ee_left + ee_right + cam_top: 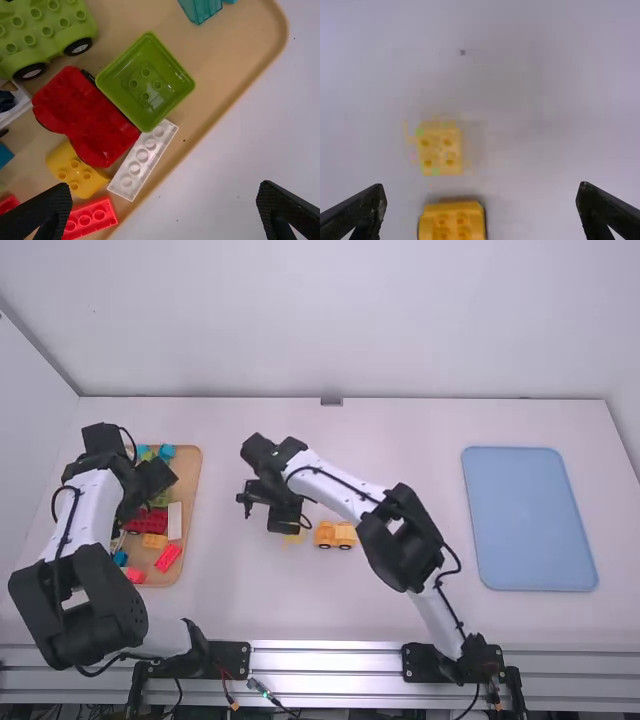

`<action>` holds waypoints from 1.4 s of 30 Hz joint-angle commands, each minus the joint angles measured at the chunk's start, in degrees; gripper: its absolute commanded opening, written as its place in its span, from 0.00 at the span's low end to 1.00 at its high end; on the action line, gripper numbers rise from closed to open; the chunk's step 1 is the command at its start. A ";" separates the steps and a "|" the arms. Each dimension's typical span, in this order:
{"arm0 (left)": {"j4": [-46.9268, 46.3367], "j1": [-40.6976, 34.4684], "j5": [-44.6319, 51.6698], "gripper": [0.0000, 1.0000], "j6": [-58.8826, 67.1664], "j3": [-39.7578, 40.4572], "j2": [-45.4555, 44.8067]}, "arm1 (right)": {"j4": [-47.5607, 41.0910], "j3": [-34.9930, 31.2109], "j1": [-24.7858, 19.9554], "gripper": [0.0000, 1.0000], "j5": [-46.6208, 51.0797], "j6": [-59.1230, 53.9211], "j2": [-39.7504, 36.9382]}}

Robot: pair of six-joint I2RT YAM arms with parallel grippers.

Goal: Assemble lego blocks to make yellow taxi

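High view: the car stands upright on its wheels, with a yellow block just left of it, near but apart. The right gripper is above and left of the car, fingers spread, holding nothing; the left gripper, also spread, is over the tray, well left of the car. With block and car so close, a descending finger could knock the car rolling; a crooked grip could misalign the studs.

Bright high view, right wrist view blurred
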 commanded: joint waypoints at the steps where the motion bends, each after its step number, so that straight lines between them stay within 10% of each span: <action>1: -0.94 -0.15 0.17 0.99 1.99 -0.37 -0.94 | 0.09 -0.76 -2.97 0.99 0.09 0.81 -7.41; 20: 4.50 -16.46 24.96 0.99 47.91 -0.37 -0.94 | 31.39 -43.28 -28.02 0.99 -10.23 10.03 -39.85; 32: 0.37 -45.00 9.99 0.99 72.76 -0.37 3.43 | 34.99 -55.93 -46.45 0.99 -37.48 -4.17 -46.53; 42: 0.28 -50.14 4.09 0.99 82.77 -0.37 12.52 | 32.35 -60.37 -53.24 0.99 -55.87 -21.46 -46.58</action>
